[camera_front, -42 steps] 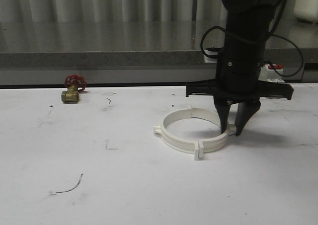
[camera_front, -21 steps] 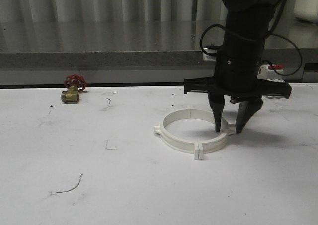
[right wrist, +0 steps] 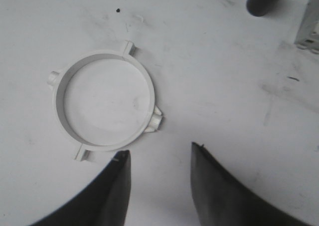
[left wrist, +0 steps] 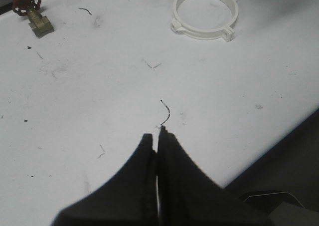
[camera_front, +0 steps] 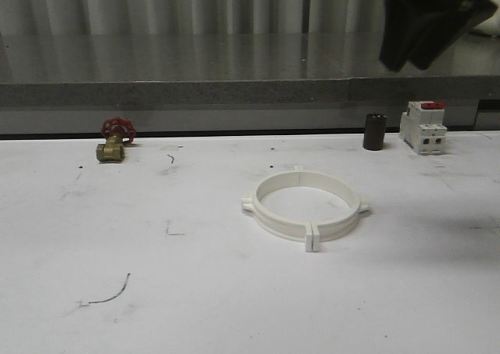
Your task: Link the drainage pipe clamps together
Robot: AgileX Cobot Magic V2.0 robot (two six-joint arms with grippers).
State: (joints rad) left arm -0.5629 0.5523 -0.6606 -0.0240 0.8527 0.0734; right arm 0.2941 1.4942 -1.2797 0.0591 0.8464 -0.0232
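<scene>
White desk surface [camera_front: 195, 291], scuffed and marked with small dark lines, extends to a grey stone-like ledge and a pale ribbed wall behind it.

Front view: the drainage pipe clamps [camera_front: 305, 205] lie flat on the desk right of its centre, the two white half-bands closed into one ring with small tabs projecting at the joints. A brass valve [camera_front: 114, 141] with a red handwheel stands near the far edge on the left side. A short dark cylinder [camera_front: 375, 131] and, just beside it, a white switch [camera_front: 423, 126] with a red top stand near the far edge on the right side. The right gripper [camera_front: 426, 26] hangs high above that far right area, well apart from the ring; how far its fingers are parted cannot be told in this view.

Left wrist view: the left gripper [left wrist: 157, 145] hovers over bare desk near the front edge, its two dark fingers pressed together with nothing between them. The ring and the valve lie well apart from it, toward the far side.

Right wrist view: the right gripper's two dark fingers [right wrist: 219, 186] stand clearly apart, holding nothing. The ring lies on the desk beneath, clear of both fingertips, with the dark cylinder and the switch beyond.
</scene>
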